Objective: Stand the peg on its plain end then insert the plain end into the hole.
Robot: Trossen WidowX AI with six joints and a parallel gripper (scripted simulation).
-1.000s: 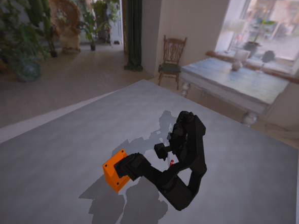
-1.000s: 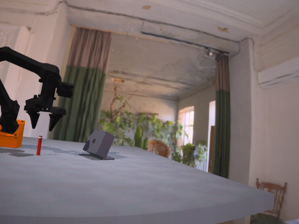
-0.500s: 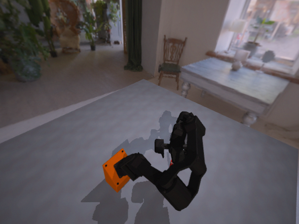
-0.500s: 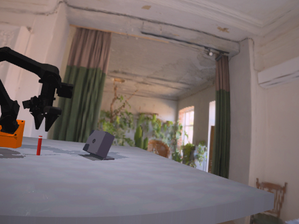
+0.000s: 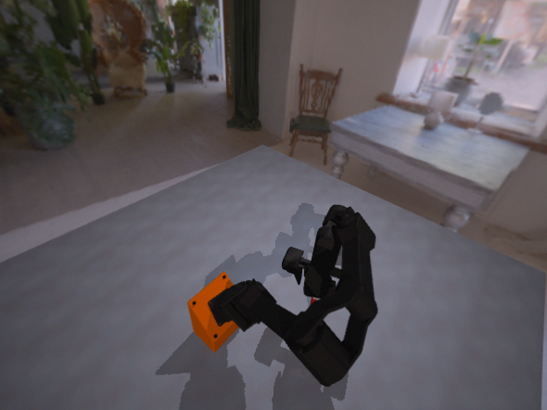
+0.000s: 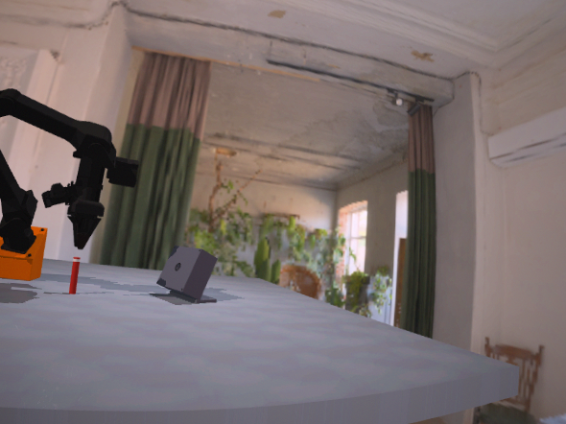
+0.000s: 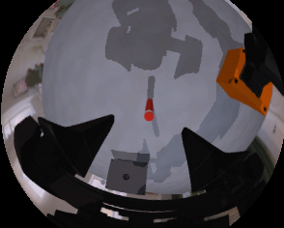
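At the left of the exterior view, the orange base (image 5: 202, 313) (image 6: 21, 270) (image 7: 231, 79) stood on the table (image 5: 153, 255) (image 6: 269, 355) (image 7: 72, 63). Next, the red peg (image 5: 313, 301) (image 6: 74, 276) (image 7: 149, 109) stood upright on the table, its white band near the top. Above it, apart from it, hung the claw (image 5: 313, 300) (image 6: 81, 247) (image 7: 148, 124), pointing down, spread almost fully open with nothing in its grip. Right of the peg, the grey panel (image 6: 181, 270) (image 7: 127, 175) sloped, its hole (image 6: 177, 267) (image 7: 126, 177) unfilled.
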